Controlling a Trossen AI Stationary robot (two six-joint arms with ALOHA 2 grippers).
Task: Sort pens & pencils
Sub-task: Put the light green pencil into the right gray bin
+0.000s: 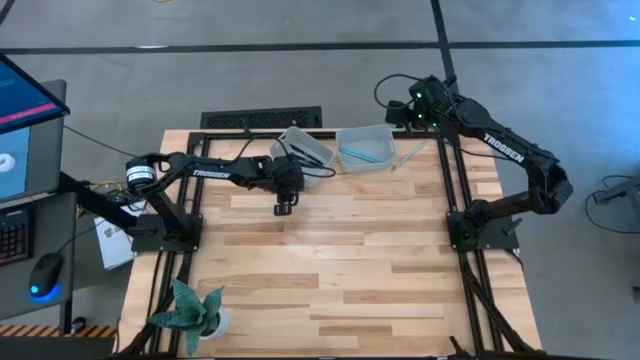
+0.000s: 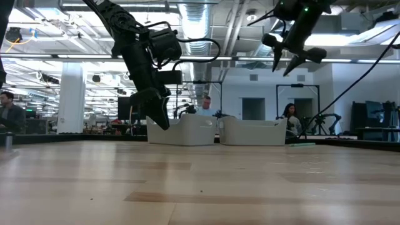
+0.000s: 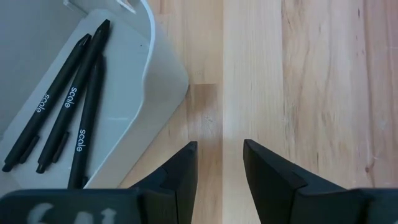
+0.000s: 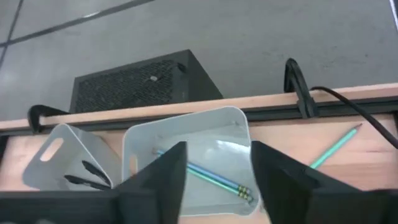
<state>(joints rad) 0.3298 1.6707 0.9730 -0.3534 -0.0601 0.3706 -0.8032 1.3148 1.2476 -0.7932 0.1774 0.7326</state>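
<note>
Three black pens (image 3: 62, 118) lie side by side on the floor of the left white bin (image 1: 303, 148). One blue and one teal pencil (image 4: 208, 174) lie in the right white bin (image 1: 364, 147). A second teal pencil (image 4: 336, 146) rests flat on the table just right of that bin, also seen in the high view as the teal pencil (image 1: 406, 155). My left gripper (image 3: 217, 146) hangs open and empty over bare wood beside the left bin, on its near side (image 1: 284, 207). My right gripper (image 4: 214, 149) is open and empty, raised above the table's far edge behind the right bin (image 2: 287, 59).
Both bins stand side by side at the table's far edge (image 2: 215, 131). A black frame rail (image 4: 186, 112) and a cable (image 4: 348, 99) run along that edge. A potted plant (image 1: 195, 312) stands at the near left corner. Bare wood fills the middle and near side (image 1: 340, 270).
</note>
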